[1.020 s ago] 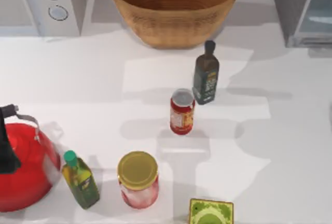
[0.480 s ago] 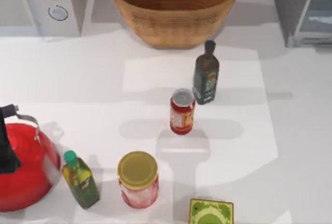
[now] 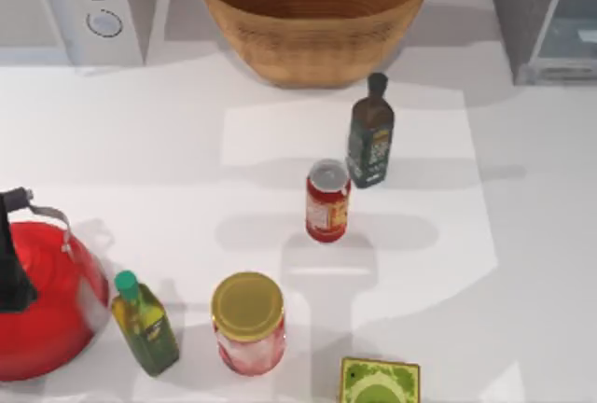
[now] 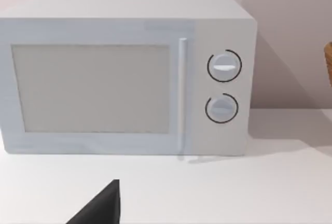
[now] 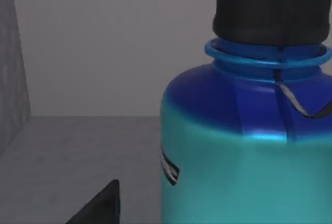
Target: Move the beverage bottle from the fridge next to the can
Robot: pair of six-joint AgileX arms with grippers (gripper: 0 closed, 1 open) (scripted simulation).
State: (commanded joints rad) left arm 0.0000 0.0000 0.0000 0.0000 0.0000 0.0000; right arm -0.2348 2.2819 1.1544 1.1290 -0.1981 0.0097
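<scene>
Right wrist view: beverage bottle, label unreadable.

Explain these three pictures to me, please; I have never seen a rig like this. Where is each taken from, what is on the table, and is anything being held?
This is a simulated pair of AgileX arms at a table. The top view looks down on a can, a dark green bottle, a basket, a red kettle, a gold-lidded jar and a small olive bottle. The fridge stands at the far right corner. The left wrist camera faces a white microwave. The right wrist camera is close to the beverage bottle, which stands on a grey floor between grey walls. Whether anything is gripped cannot be told.
</scene>
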